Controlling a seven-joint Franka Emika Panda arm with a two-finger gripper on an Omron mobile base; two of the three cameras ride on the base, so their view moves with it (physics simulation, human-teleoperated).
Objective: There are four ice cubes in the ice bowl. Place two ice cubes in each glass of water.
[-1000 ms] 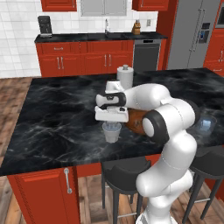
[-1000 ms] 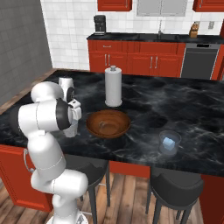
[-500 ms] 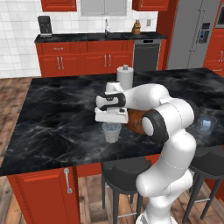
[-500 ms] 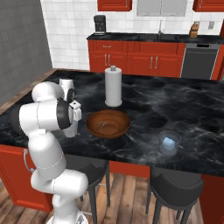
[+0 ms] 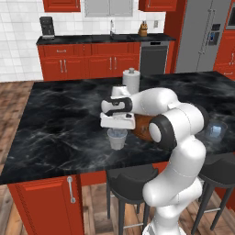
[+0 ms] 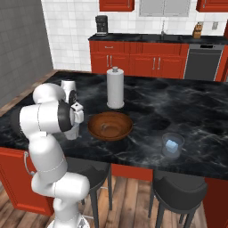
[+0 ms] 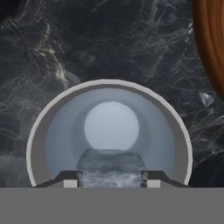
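Pale blue ice sits pinched between the two dark tips of the hand [image 7: 111, 179], which hangs directly above the near-left glass of water [image 5: 116, 138], looking straight down its mouth. That vertical line-up is what the coming move turns on: this ice cube [image 7: 111, 165] is centred over the tumbler's round base, so, as I judge it, letting go should drop it inside. Just right of the glass lies the ice bowl [image 6: 110, 126], wooden and reddish-brown. Farther right on the black marble counter [image 6: 196, 107], the second glass [image 6: 172, 144] holds a cube [image 6: 171, 145].
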